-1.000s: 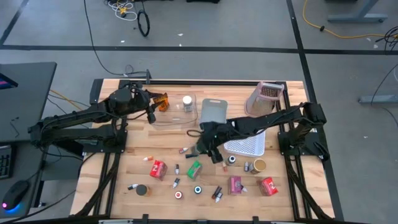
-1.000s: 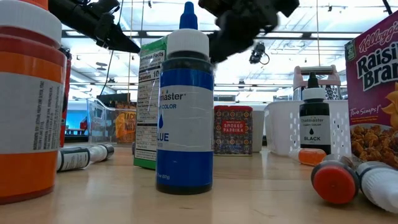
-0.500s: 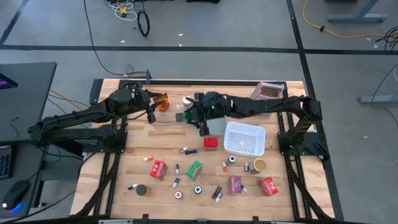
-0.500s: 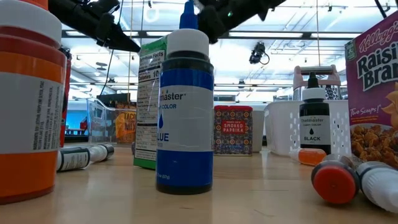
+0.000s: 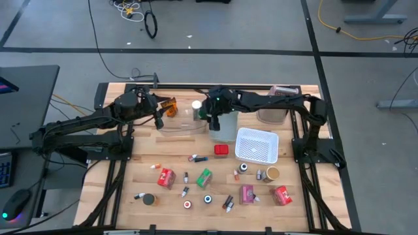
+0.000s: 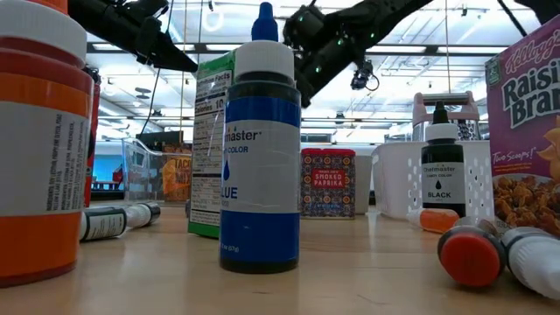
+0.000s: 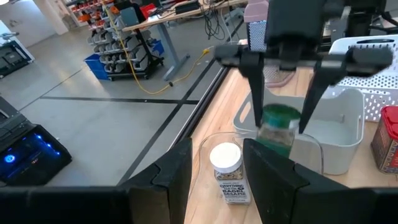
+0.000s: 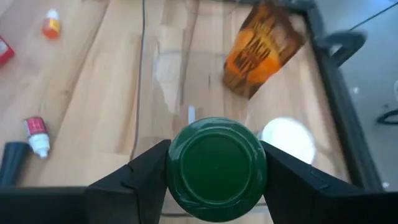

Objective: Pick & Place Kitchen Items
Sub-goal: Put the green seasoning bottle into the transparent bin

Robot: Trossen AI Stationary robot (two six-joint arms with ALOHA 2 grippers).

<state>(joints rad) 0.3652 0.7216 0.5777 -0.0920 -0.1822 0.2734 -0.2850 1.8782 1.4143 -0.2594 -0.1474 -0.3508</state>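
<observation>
Kitchen items are mostly scattered over the front half of the table, too small from above to count properly, though two red boxes stand out. One green-lidded jar is clamped in the right gripper over the clear bin, beside one white-lidded jar. The left gripper hovers by the orange packet, fingers apart with nothing between them.

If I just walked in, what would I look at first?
Probably the right gripper at the table's far side, its jaws shut on a green-lidded jar held above the clear bin, where a white-lidded jar already stands. The left gripper waits over that bin's left end. Nearer you, little boxes and bottles lie scattered.
</observation>
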